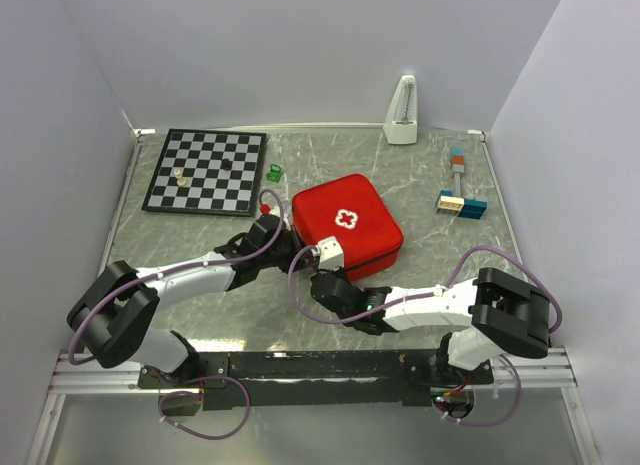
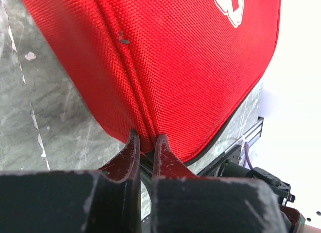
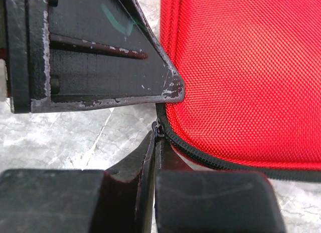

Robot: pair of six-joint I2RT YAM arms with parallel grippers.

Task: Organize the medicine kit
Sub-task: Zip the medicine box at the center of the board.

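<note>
The medicine kit (image 1: 347, 225) lies closed, white cross up, at the middle of the table (image 1: 200, 240). The left gripper (image 2: 147, 146) is at the kit's left edge. Its fingers are drawn to a narrow slit, pinching the raised seam at the rim. The right gripper (image 3: 155, 135) is at the near-left corner with its fingers pressed together at the black zipper (image 3: 210, 160) – whether they hold the pull cannot be told. A chessboard (image 1: 207, 171) lies at far left; a white metronome (image 1: 402, 110) stands at the far edge.

Red woven medicine kit (image 1: 362, 241) with white cross (image 1: 347, 218) and black zipper (image 3: 210, 160), black-and-white chequered chessboard (image 1: 207, 171), grey veined tabletop (image 1: 330, 155), white metronome (image 1: 402, 113)
</note>
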